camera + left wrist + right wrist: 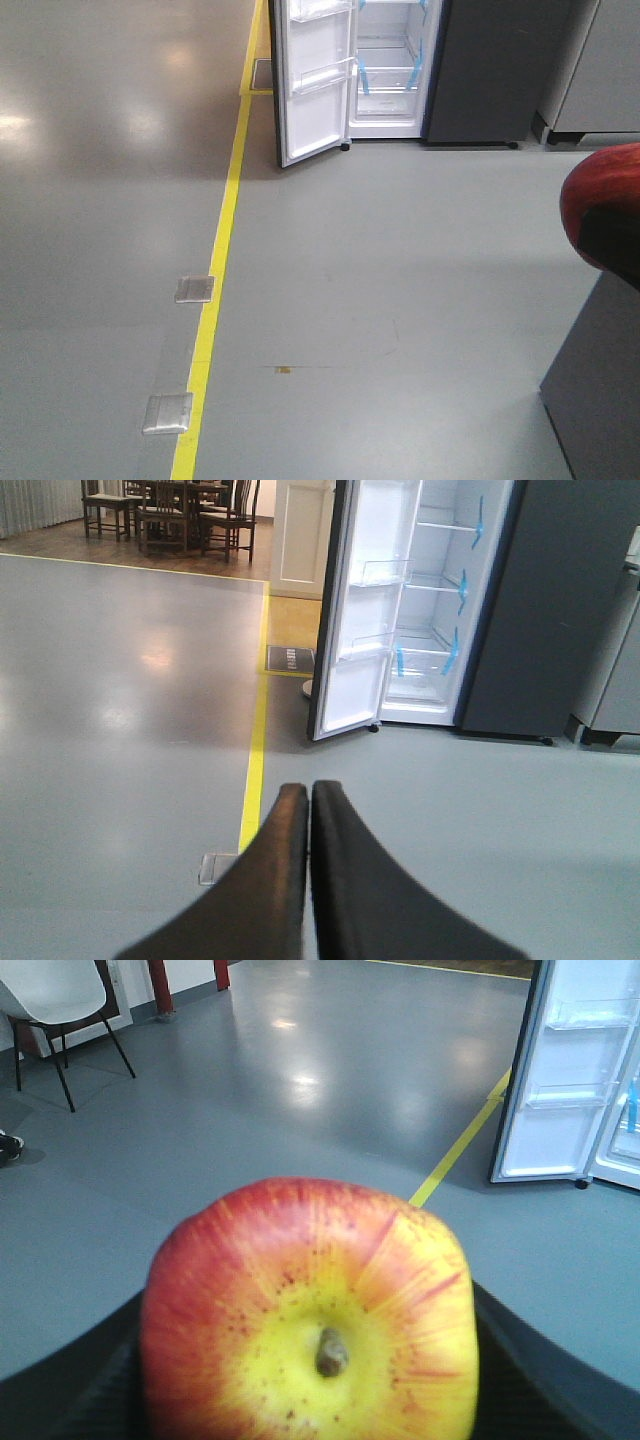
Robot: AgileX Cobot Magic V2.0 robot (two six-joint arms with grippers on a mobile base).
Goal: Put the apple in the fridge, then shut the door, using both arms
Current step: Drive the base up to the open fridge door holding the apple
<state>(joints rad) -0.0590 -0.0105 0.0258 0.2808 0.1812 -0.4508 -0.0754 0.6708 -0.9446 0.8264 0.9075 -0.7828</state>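
Observation:
The red apple (pixel 310 1310) with a yellow patch round its stem fills the right wrist view, held between my right gripper's black fingers (pixel 510 1360). It also shows as a red shape at the right edge of the front view (pixel 603 205). The dark grey fridge (pixel 480 70) stands far ahead with its white shelved interior (pixel 385 80) exposed. Its door (pixel 312 80) hangs open to the left, white lining and clear bins facing me. The fridge (pixel 540 610) and the door (pixel 362 610) also show in the left wrist view. My left gripper (pixel 309 790) is shut and empty, above the floor.
A yellow floor line (pixel 215 290) runs from the door toward me, with two metal floor plates (pixel 193 289) beside it. A grey block (pixel 595 390) stands at the near right. A grey cabinet (pixel 600 70) stands right of the fridge. A chair (pixel 60 1010) is far left.

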